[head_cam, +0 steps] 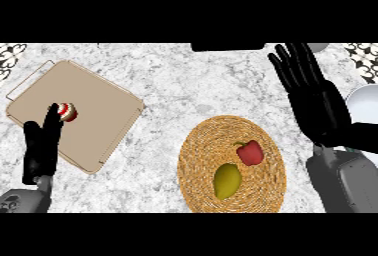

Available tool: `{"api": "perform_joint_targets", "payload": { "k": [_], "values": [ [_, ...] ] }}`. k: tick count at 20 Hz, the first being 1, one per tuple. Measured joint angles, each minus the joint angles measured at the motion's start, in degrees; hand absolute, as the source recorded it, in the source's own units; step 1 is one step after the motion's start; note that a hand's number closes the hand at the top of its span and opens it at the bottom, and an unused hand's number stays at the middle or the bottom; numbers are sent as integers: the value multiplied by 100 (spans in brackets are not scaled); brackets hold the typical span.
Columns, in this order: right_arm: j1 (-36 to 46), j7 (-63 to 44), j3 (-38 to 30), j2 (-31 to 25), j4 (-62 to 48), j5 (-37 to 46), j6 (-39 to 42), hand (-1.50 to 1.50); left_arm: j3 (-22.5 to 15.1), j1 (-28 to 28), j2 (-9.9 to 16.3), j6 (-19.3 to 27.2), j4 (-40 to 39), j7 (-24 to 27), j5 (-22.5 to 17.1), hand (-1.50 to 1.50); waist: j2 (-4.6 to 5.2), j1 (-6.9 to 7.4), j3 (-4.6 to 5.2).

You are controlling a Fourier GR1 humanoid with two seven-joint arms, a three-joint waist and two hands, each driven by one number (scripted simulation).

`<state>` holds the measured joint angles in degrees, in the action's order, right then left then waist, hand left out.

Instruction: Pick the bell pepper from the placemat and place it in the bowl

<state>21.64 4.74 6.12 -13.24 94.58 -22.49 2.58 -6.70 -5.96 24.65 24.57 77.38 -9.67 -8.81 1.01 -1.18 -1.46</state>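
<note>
Right hand open to the right of woven placemat, red bell pepper on it, left hand open, no legible writing.

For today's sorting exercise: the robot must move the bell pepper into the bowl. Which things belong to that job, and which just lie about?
Belong to the job:
red bell pepper
round woven straw placemat
white bowl
black right hand

Lying about:
yellow-green mango
beige cutting board
small red-and-white object
black left hand

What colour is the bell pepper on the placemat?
Red, with a green stem; the bell pepper shows in the head view.
</note>
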Motion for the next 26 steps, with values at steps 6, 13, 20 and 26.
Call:
{"api": "perform_joint_targets", "payload": {
  "k": [6,13,20,26],
  "values": [
    [208,188,450,-258,-565,-841,2007,150,-183,-607,150,-195,416,278,260,0,33,320,75],
    [453,1606,-162,-1030,-2132,-570,3553,-150,-412,-1026,87,-430,813,422,316,0,89,437,92],
    [834,2292,-207,-1872,-2315,333,4017,-150,-504,-1090,55,-492,950,331,354,0,47,460,98],
    [1176,2720,292,-2470,-1958,1587,3663,-150,-518,-1096,36,-512,994,268,380,0,13,460,112]
  ]
}}
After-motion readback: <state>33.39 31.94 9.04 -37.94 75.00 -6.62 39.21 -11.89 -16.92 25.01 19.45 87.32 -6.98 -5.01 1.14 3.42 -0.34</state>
